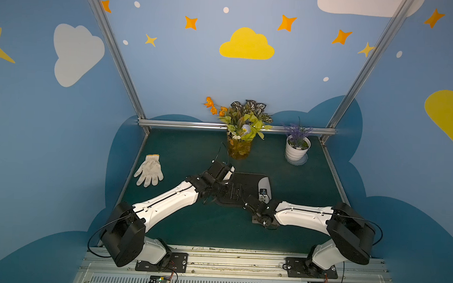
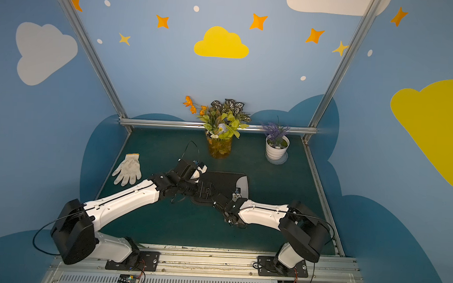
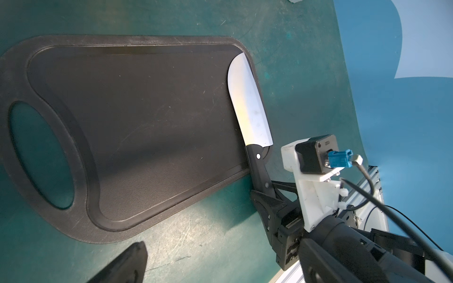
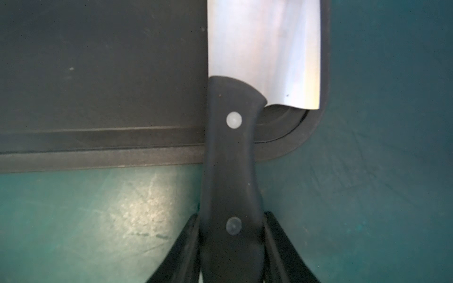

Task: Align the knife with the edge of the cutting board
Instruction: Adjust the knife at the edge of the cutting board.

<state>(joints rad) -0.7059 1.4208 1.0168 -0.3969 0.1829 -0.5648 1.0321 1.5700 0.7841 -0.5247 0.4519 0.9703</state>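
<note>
"Right wrist view, nearest first: what did the right end effector [image 4: 231, 227] have?"

"Its jaws were shut tight on the butt of the knife [image 4: 230, 156], one finger against each side of the black handle, out over the counter [image 4: 380, 183]."

"And which way did the knife run from it?"

"Straight away from the end effector. The handle crossed the near long edge of the cutting board [image 4: 98, 73]. The blade appeared to lie flat on the board at its short end, just inside the grooved rim, with its long axis running along that edge. To my eye they were about parallel, so little turning looked left before letting go."

"Which arm was nearer?"

"The right, plainly. The left end effector [image 1: 232, 193] hung over the board's middle, apart from the knife. Both of its fingers [image 3: 130, 262] showed, and it stood wide open."

"The knife's look?"

"Broad silver-grey blade, far corner rounded, short black handle with two rivets [image 4: 234, 120]. The handle slot [image 3: 39, 156] lay at the board's other end."
</note>
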